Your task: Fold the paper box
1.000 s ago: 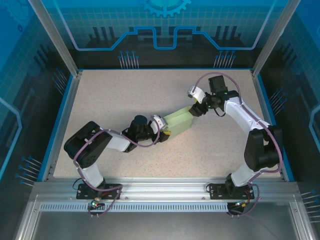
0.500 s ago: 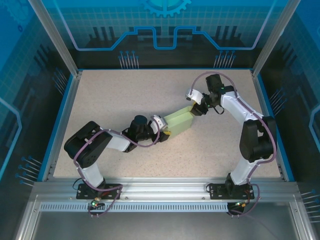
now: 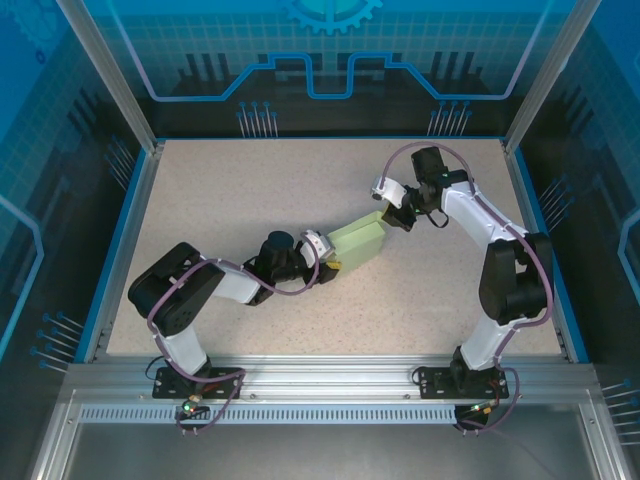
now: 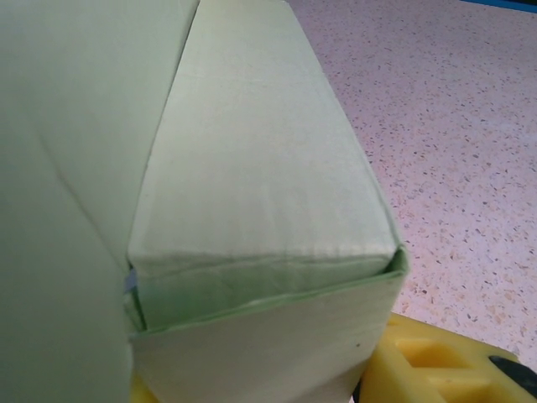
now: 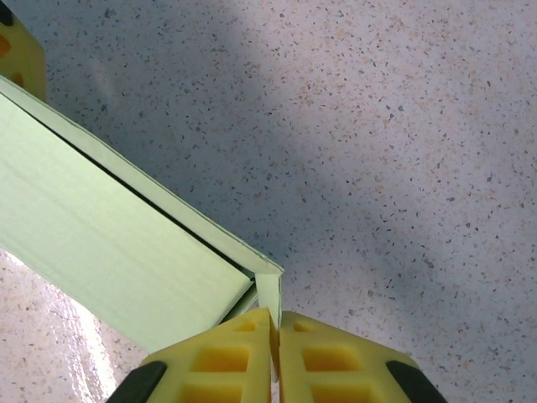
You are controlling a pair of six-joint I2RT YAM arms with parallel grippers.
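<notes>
Big picture first: the table (image 3: 230, 190) is wide open, speckled top bare on every side, and the blue border (image 3: 127, 232) lies well away from the action. Only the right arm's elbow (image 3: 515, 285) stands close to that border, so swinging outward there looks tight to me.

In the middle, a touch right of centre, is the paper box (image 3: 358, 243), slung between the two arms. It's already a proper long box shape, walls up. From the left wrist, the near end (image 4: 260, 285) looks folded over, its edges nearly flush.

The left gripper (image 3: 330, 262) is clamped on that near end, one yellow pad (image 4: 428, 365) right against the corner.

The right gripper (image 3: 388, 218) has the far end, its pads pressed together on a thin flap (image 5: 270, 294) that sticks out at the corner. There's a dark gap along the seam beside it, so I'd say this end isn't finished: that flap wants tucking in. Most of the job looks done.
</notes>
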